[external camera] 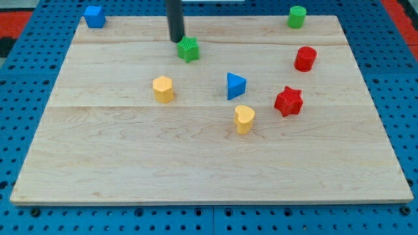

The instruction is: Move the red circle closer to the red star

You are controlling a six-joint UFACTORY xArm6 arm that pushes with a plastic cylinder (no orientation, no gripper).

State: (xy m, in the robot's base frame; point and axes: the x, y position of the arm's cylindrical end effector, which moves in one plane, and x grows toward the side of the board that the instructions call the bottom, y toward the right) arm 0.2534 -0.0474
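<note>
eight blocks on pale wood board over blue pegboard; my tip touching green star; no jaws

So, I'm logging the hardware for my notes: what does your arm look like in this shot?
Only the rod shows: a straight, dark, almost black cylinder with a smooth, plain surface, entering from the view's top. No cables, markings or joints are visible on it. My tip is its blunt lower end, just to the view's left of the green star. The rest of the arm is out of frame.
</note>
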